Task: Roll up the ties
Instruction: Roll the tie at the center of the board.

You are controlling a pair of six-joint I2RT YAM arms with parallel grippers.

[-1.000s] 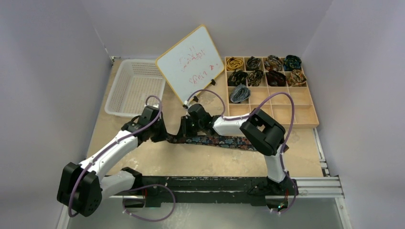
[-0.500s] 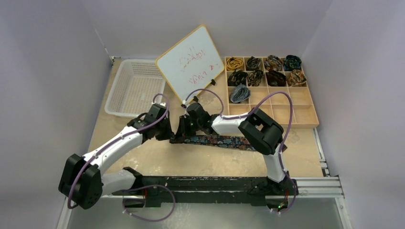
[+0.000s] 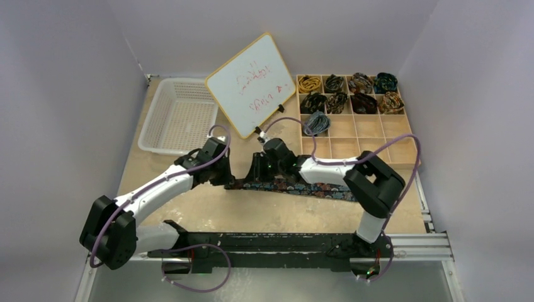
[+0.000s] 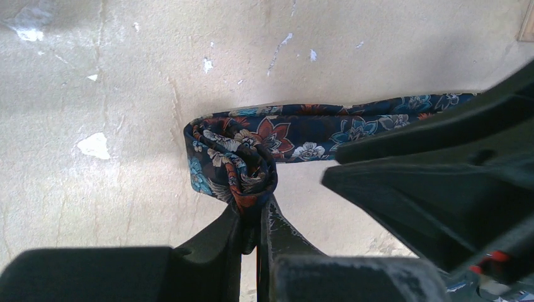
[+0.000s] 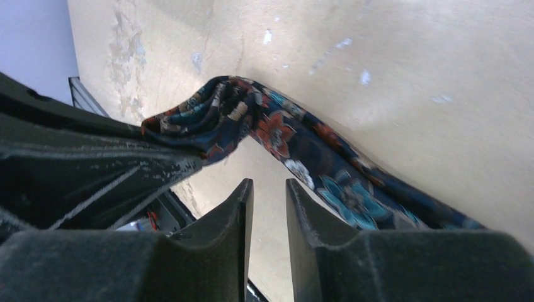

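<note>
Navy floral tie (image 4: 296, 129) lies flat on the desk (image 4: 94, 75), its left end coiled.
Left gripper (image 4: 252, 220) pinches the small bunched coil; right gripper (image 5: 267, 185), barely parted, holds nothing just beside it.

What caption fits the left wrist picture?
Left hand pinches the coiled end of a navy floral tie on a scuffed table.

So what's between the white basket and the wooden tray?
A tilted whiteboard with red scribbles stands between the basket and the tray, seen in the top view.
</note>
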